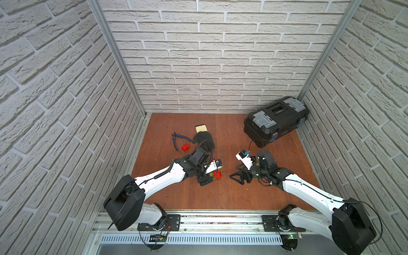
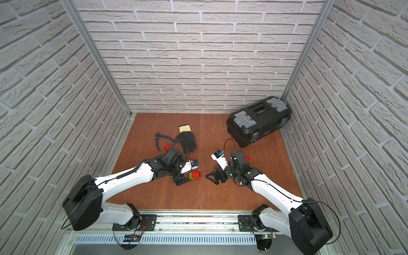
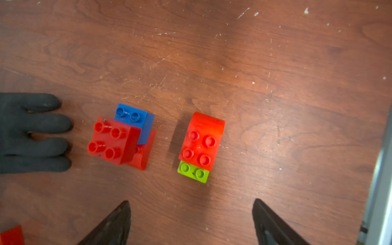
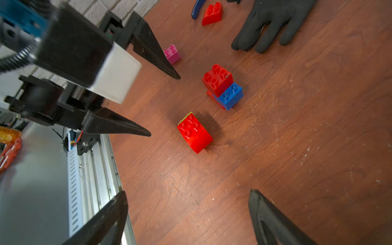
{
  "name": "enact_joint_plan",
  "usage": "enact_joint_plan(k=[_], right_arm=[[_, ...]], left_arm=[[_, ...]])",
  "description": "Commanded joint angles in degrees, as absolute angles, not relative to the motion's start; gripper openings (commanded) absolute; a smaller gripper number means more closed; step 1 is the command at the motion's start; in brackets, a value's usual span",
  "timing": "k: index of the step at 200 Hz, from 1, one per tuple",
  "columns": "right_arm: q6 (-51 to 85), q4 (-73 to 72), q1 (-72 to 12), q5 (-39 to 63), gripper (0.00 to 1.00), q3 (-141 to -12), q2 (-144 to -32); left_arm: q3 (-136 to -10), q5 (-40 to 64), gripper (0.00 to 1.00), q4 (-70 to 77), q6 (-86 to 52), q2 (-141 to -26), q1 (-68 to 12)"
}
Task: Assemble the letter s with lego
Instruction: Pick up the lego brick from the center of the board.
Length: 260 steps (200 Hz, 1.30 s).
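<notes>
The lego lies on the counter (image 1: 220, 198), in the lower middle of the frame in both top views. A red-and-lime stack (image 3: 199, 148) stands just beside the left gripper (image 3: 191, 222), whose jaws stand apart and empty above it. A red-and-blue cluster (image 3: 121, 137) sits close by, near the finger ends of the glove (image 3: 31, 133); the top views hide most of it under the left wrist. A pink brick (image 4: 172, 54) stands near the left jaws, and a loose red brick (image 1: 185, 147) lies between the pliers (image 1: 177, 138) and the glove. The right gripper (image 4: 188, 218) hangs just to the right of the stack in both top views, jaws also wide apart, nothing in them.

These bricks look light, hard and glossy, so I judge they will skid if nudged and slip from a shallow pinch. The flat side walls are the place to clamp, square across the body; the red stack's rounded end and the studs offer poor purchase. A grip on the upper brick alone may pull a stack apart at its seam
</notes>
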State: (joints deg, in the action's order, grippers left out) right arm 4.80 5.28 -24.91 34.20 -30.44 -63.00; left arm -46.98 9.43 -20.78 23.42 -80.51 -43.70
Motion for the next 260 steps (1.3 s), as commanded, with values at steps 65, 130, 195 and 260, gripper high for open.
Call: enact_joint_plan(k=[65, 130, 195, 260], right_arm=[[11.99, -1.39, -22.24, 34.65, 0.93, -24.57, -57.22], [12.50, -2.79, -21.93, 34.80, 0.92, -24.41, -58.44], [12.48, -3.70, -21.62, 35.54, 0.92, -24.24, -59.50], [12.48, -4.28, -21.01, 35.99, 0.91, -23.96, -59.94]], left_arm=[[-52.36, 13.05, 0.71, -19.41, 33.05, -90.78, -44.63], [-53.35, 13.77, 0.55, -19.87, 35.18, -94.13, -44.65], [-54.31, 14.34, 0.46, -20.30, 35.66, -96.33, -44.67], [-55.02, 14.50, 0.36, -22.10, 34.96, -97.69, -44.76]])
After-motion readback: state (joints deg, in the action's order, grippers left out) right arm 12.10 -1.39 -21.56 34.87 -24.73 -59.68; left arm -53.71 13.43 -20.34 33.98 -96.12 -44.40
